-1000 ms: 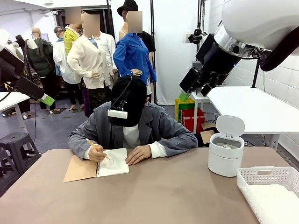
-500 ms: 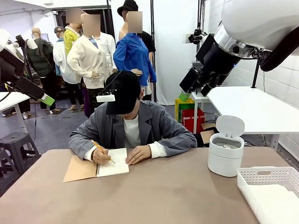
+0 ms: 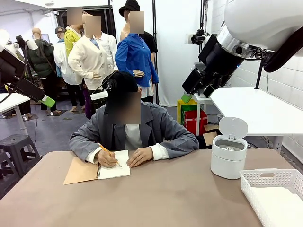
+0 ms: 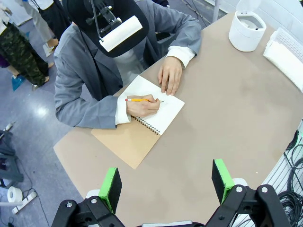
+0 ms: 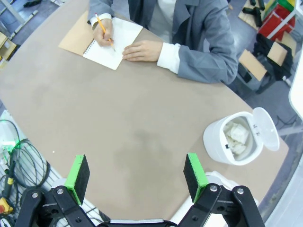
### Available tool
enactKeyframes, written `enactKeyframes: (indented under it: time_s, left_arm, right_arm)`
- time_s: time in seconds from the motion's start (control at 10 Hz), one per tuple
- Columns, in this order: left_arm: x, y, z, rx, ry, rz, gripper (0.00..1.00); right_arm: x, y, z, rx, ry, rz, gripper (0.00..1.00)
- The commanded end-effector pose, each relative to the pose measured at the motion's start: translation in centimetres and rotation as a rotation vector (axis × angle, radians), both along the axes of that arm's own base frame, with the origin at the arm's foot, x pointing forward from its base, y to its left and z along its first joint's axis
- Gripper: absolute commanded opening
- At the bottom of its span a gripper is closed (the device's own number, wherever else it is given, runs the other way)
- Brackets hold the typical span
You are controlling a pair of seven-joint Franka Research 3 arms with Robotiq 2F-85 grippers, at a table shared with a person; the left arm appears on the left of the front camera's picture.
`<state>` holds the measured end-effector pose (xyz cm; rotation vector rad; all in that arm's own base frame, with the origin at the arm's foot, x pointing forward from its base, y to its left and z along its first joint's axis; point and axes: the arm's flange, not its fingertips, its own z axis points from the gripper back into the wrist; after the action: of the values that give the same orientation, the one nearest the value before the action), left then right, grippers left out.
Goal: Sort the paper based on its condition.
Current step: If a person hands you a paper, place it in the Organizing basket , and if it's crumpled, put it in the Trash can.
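A person at the far side writes with a yellow pencil (image 4: 140, 100) on the white page of an open spiral notebook (image 3: 97, 170) with a brown cover. Their other hand (image 5: 142, 50) rests on the page's edge. Crumpled white paper (image 5: 236, 135) lies inside the open white bin (image 3: 228, 156). No loose flat sheet of the paper is in view on the table. My left gripper (image 4: 166, 182) hangs open high above the near table edge, nothing between its green pads. My right gripper (image 5: 136, 174) is likewise open and empty, high over the table's middle.
A white perforated basket (image 3: 265, 182) stands at the near right corner, its inside white and flat. The bin's lid (image 5: 266, 128) stands flipped open. Bare brown tabletop (image 3: 170, 198) stretches between the notebook, bin and basket. A white side table (image 3: 260, 109) stands behind on the right.
The person has raised their head from bent over the page, and the pencil hand has shifted slightly right on the notebook. Neither arm has moved.
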<state>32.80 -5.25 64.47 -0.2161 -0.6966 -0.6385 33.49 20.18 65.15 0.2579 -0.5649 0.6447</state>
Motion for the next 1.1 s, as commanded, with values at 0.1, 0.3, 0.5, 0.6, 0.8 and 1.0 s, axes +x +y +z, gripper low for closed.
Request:
enactKeyframes:
  time_s: [0.1, 0.3, 0.5, 0.6, 0.8, 1.0]
  left_arm:
    - [0.03, 0.02, -0.05, 0.002, 0.000, -0.002, 1.00]
    - [0.03, 0.02, -0.05, 0.002, 0.000, -0.002, 1.00]
    - [0.03, 0.02, -0.05, 0.002, 0.000, -0.002, 1.00]
    - [0.03, 0.02, -0.05, 0.002, 0.000, -0.002, 1.00]
    - [0.03, 0.02, -0.05, 0.002, 0.000, -0.002, 1.00]
    - [0.03, 0.02, -0.05, 0.002, 0.000, -0.002, 1.00]
  right_arm:
    - [0.03, -0.02, 0.01, 0.001, -0.001, -0.001, 1.00]
    - [0.03, -0.02, 0.01, 0.001, -0.001, -0.001, 1.00]
    - [0.03, -0.02, 0.01, 0.001, -0.001, -0.001, 1.00]
    - [0.03, -0.02, 0.01, 0.001, -0.001, -0.001, 1.00]
    - [0.03, -0.02, 0.01, 0.001, -0.001, -0.001, 1.00]
    - [0.03, -0.02, 0.01, 0.001, -0.001, -0.001, 1.00]
